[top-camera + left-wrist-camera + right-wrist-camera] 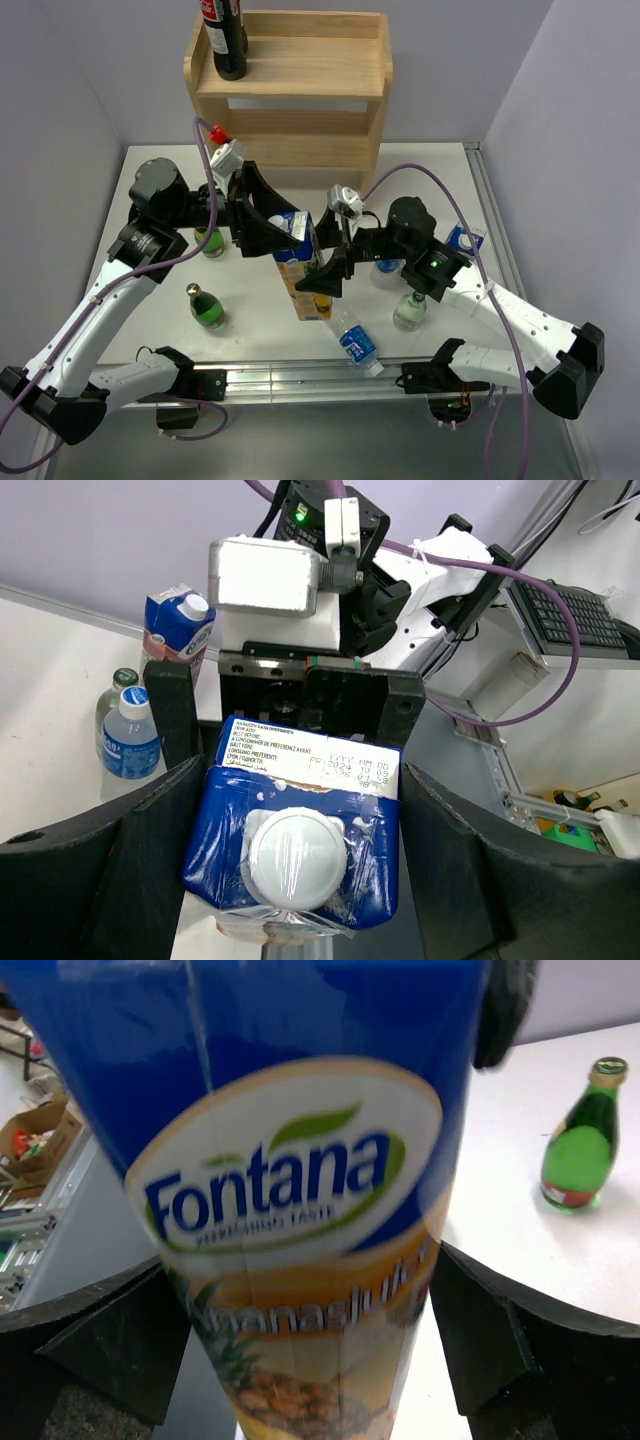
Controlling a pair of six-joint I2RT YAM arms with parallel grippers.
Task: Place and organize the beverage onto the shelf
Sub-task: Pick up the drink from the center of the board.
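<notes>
Pinching the top of the juice carton (235,870) with the left hand (300,780), one finger pressed to each side near the white cap (297,855). Bracketing the lower body of that carton with the right hand (300,1270), fingers spread wide on both flanks; cannot tell whether squeezing or merely close. Holding the carton tilted over the middle of the tabletop (250,320), well apart from the shelf (290,90) at the far edge, with only a cola bottle (226,40) on its top board.

Looks like a handover. Twisting or crumpling the soft walls by moving both arms out of step. Dropping it by letting go on one side before securing the other. Swinging the base into the water bottle (352,342) lying just beside. Later, clipping the cola bottle or a side panel on the way in, or trying a tier too low for so tall a carton.
</notes>
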